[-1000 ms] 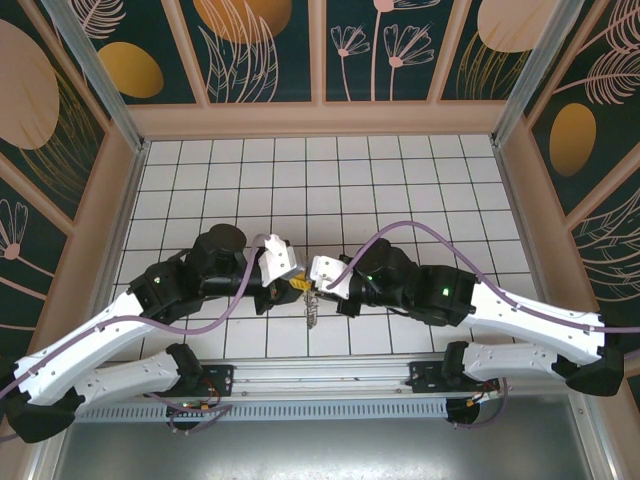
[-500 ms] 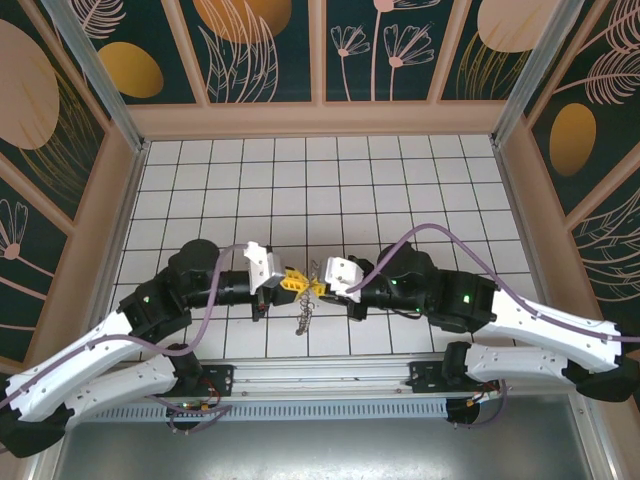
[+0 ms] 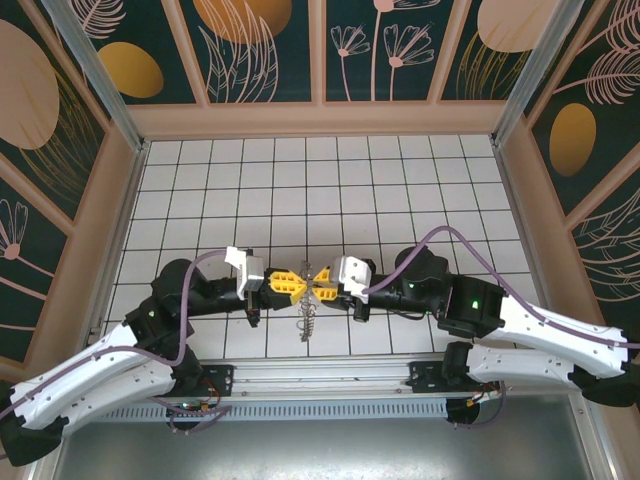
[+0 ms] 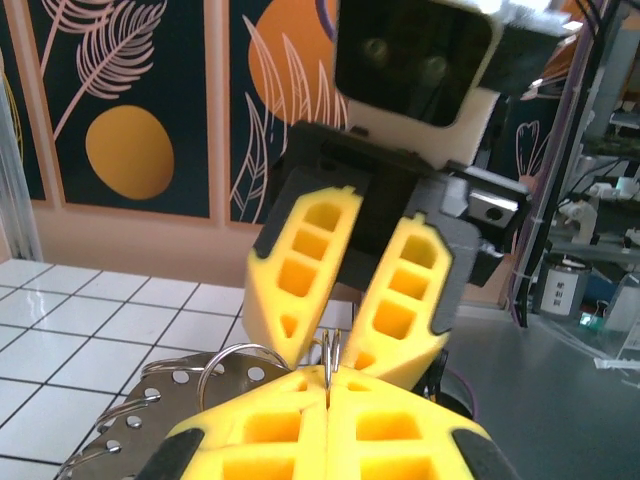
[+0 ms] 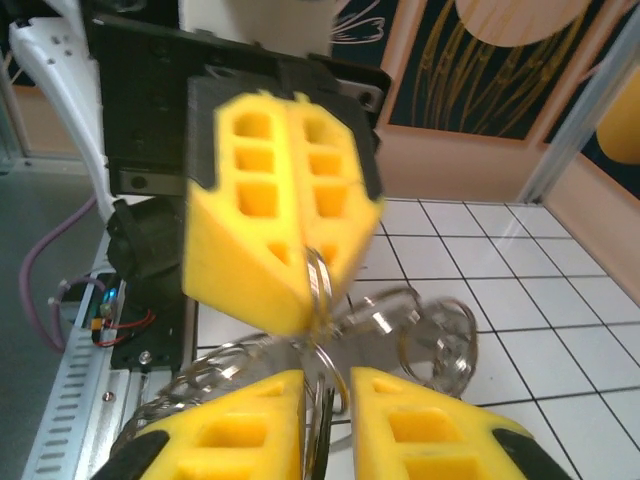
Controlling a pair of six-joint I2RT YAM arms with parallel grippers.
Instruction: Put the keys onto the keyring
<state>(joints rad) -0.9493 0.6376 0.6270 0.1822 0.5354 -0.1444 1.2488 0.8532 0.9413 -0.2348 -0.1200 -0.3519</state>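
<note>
The keyring (image 3: pixel 308 318) is a silvery bunch of linked rings dangling well above the floor tiles between both arms. My left gripper (image 3: pixel 298 284) is shut on one thin ring (image 4: pixel 331 352) of it, the wire pinched in the seam of the yellow fingers (image 4: pixel 270 420). Facing it tip to tip, my right gripper (image 3: pixel 316 283) stands slightly open, with that ring (image 5: pixel 318 275) running down through the gap between its fingers (image 5: pixel 400 430). A flat perforated metal plate (image 4: pixel 170 395) and more rings (image 5: pixel 440 335) hang off the bunch. I cannot pick out the keys in this tangle.
White tiled floor (image 3: pixel 320 190) stretches behind the grippers to the tan wall (image 3: pixel 320 118). The metal base rail (image 3: pixel 320 378) runs close in front. Purple cables (image 3: pixel 440 235) arch over both arms.
Both arms have drawn apart and levelled so the grippers face each other tip to tip. The left jaws closed on the ring; the right jaws have just parted a little.
</note>
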